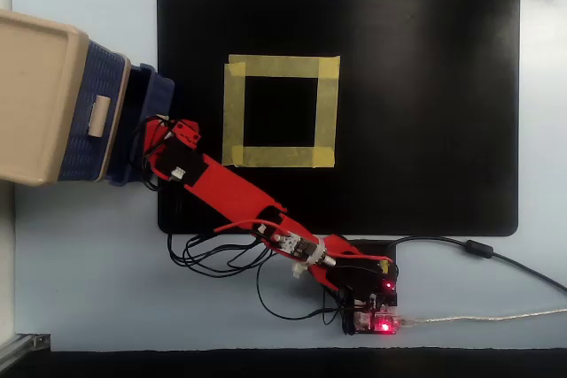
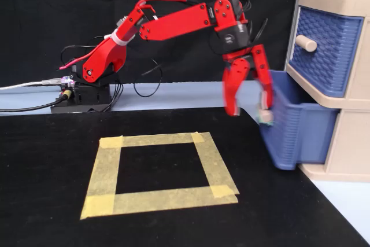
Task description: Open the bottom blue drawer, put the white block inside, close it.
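Observation:
The bottom blue drawer stands pulled out of the beige cabinet; from overhead it juts out under the upper drawer. My red gripper hangs open just in front of the drawer's front, motion-blurred; from overhead it is at the drawer's outer end. A small pale blurred thing sits at the right fingertip against the drawer front. I cannot tell whether it is the drawer's handle or the white block. No white block shows clearly in either view.
The upper blue drawer with its beige handle is shut. A yellow tape square lies on the black mat, nothing inside it. The arm's base and cables sit at the mat's near edge in the overhead view.

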### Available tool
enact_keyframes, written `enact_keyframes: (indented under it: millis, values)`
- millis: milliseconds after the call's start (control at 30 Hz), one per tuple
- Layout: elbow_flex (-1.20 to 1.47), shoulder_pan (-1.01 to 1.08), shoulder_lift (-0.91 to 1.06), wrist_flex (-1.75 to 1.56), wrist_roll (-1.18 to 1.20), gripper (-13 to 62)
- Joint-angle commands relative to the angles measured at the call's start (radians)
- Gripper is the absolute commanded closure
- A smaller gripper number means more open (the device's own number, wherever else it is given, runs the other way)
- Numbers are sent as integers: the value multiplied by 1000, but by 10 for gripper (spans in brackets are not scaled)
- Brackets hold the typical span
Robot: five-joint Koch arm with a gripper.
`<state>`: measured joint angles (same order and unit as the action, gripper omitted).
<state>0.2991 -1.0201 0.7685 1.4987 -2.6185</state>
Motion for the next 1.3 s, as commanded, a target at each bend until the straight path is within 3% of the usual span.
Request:
enact_keyframes:
  millis: [0,300,500,633,767,933,1100,1267]
  values:
    - [-75,-41,-25,-146,-101,149]
    - [-114,-29,-21,-124,-146,148]
    - [-74,179,344,584,-69,154]
    - [261,348,563,548,238,154]
    - [870,549,917,502,650,156]
    - [1514,795,1308,247,979,155]
    - [1962,834,1568,55,1077,154]
    - [2140,833,1582,86,1072,150]
